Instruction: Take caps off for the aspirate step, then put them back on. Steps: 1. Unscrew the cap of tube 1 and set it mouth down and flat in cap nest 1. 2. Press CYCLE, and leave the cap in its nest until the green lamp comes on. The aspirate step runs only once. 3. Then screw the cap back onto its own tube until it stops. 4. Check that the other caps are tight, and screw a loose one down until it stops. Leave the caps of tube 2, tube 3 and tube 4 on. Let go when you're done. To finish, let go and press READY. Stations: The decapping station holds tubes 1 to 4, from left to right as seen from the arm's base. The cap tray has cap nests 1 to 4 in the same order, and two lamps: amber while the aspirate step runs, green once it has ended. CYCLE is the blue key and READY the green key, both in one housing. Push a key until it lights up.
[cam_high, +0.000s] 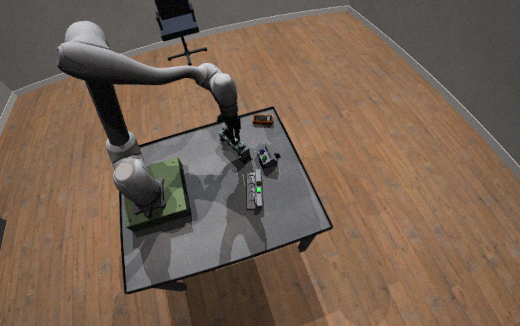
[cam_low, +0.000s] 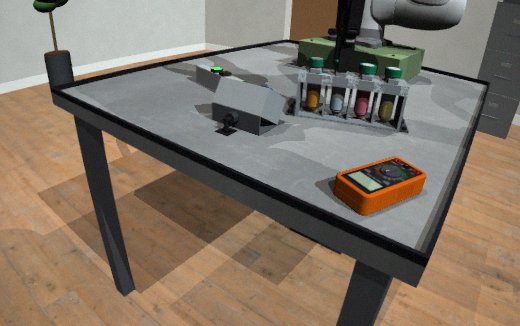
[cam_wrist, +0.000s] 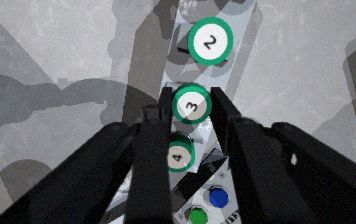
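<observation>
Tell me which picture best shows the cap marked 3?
The wrist view: cap 3 fills the middle, its number readable, the gripper fingers closed against both sides. The exterior view hides it behind the gripper. The top view shows the tube rack too small to pick out caps.
</observation>
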